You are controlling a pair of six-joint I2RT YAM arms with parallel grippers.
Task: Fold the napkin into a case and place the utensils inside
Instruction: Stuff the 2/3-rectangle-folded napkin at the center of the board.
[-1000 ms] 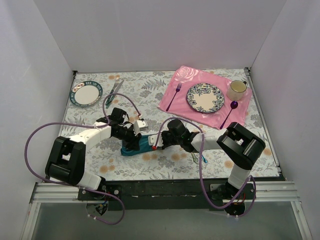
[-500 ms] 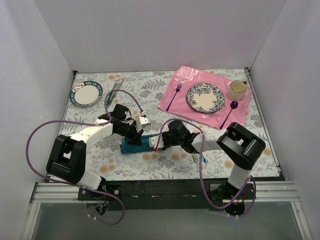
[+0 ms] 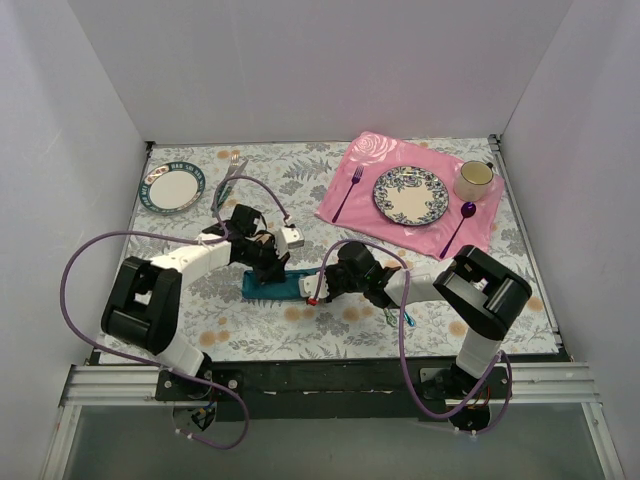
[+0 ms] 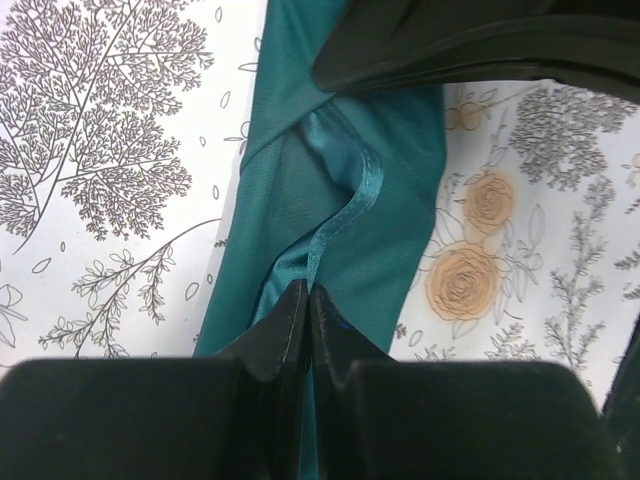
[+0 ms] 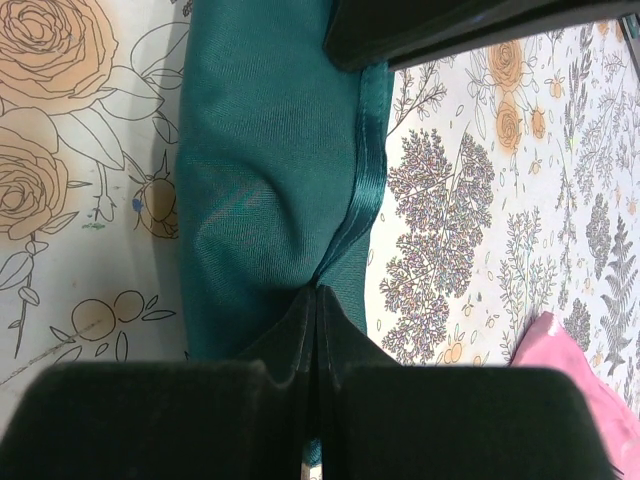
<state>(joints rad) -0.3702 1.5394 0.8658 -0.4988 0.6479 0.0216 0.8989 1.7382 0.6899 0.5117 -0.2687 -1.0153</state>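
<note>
Teal, slightly shiny cloth napkin (image 3: pixel 270 288), folded to a narrow strip, lies on the floral surface (image 3: pixel 300 185) between the arms, left pincer (image 4: pixel 307 300) and right pincer (image 5: pixel 315 300) each clamped on its hemmed edge, apparently to hold the fold taut.

Two plates (image 3: pixel 172 188) (image 3: pixel 411 195), one mug (image 3: pixel 475 180), one placemat (image 3: pixel 370 157), one napkin (image 3: pixel 280 290), two arms (image 3: pixel 185 262) (image 3: pixel 425 287).

Folded into a narrow, rumpled strip, the dark teal shiny cloth napkin (image 3: pixel 280 290) lies flat; two slim iridescent metal utensils (image 3: pixel 388 315) rest apart at its four o'clock.
</note>
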